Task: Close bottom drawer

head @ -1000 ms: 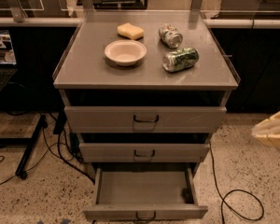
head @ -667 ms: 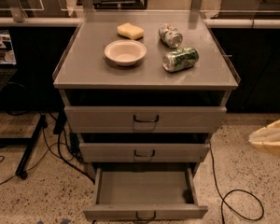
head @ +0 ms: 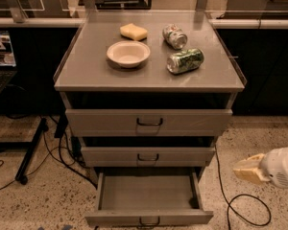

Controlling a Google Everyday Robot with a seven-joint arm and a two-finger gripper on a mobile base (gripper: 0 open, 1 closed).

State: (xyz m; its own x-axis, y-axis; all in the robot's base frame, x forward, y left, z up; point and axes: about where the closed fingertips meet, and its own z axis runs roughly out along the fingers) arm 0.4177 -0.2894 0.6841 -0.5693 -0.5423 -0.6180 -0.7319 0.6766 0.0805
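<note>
Since the bottom drawer (head: 149, 218) is pulled far out at 6 o'clock, low in the camera view, the job isn't done yet. Its front w/ the small dark handle sits at the very edge of the view, & the inside looks bare. The gripper (head: 247, 170) hangs at 4 o'clock, off to the side of the drawer & apart from it, touching nothing. It's clenched.

To do this step well, I think it should go down & round to the drawer's front at 6 o'clock. It should meet the flat front near the handle, in the middle, then push straight toward 12 o'clock. A push off to one side may twist the drawer & make it stick. Go slow & stay low, so the arm doesn't bump the middle drawer (head: 149, 155) just above. The bowl (head: 128, 53) on the counter (head: 86, 71) needs no touch.
</note>
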